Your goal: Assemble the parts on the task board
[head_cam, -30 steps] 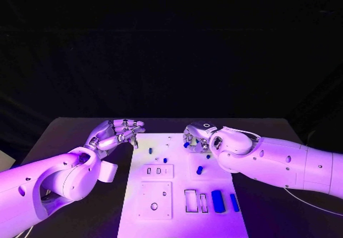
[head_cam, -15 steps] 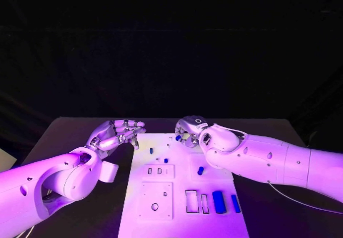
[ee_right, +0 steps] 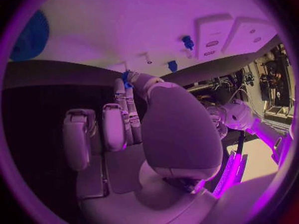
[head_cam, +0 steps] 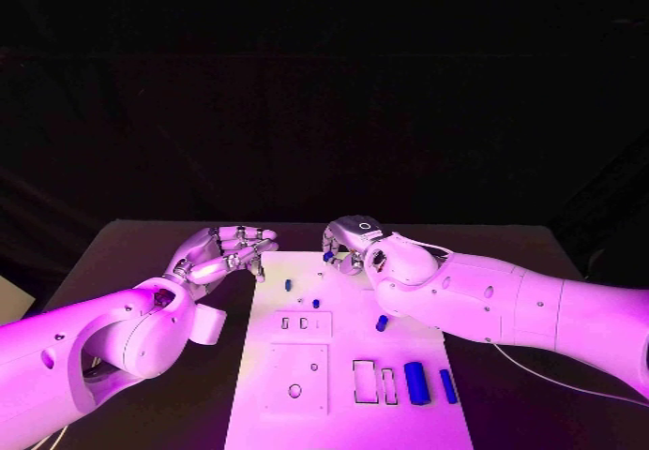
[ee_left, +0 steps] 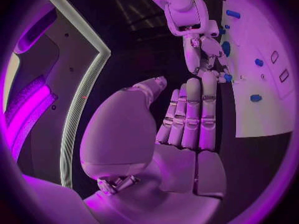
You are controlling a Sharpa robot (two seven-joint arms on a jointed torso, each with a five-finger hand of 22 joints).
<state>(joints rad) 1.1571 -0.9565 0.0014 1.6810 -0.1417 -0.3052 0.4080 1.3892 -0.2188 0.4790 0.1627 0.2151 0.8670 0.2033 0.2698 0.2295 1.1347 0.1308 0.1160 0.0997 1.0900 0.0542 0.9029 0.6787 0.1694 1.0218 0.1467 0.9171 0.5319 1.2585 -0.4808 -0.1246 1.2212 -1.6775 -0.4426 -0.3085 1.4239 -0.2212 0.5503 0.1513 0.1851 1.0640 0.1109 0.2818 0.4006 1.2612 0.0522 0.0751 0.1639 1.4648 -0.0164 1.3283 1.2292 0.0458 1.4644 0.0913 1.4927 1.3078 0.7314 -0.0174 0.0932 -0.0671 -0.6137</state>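
Over the far end of the white task board (head_cam: 349,375), the right hand (head_cam: 348,247) pinches a small blue part (head_cam: 327,255) between its fingertips, just above the board's surface. Beside the board's far left corner, the left hand (head_cam: 223,253) hangs over the black bench (head_cam: 128,272), fingers held close together and lightly curled, gripping nothing. Between the 2 hands a small blue peg (head_cam: 287,283) stands on the board, with another (head_cam: 315,303) just nearer the robot. Below the right forearm lies a blue piece (head_cam: 380,322), and 2 long blue bars (head_cam: 429,383) sit side by side near the board's right edge.
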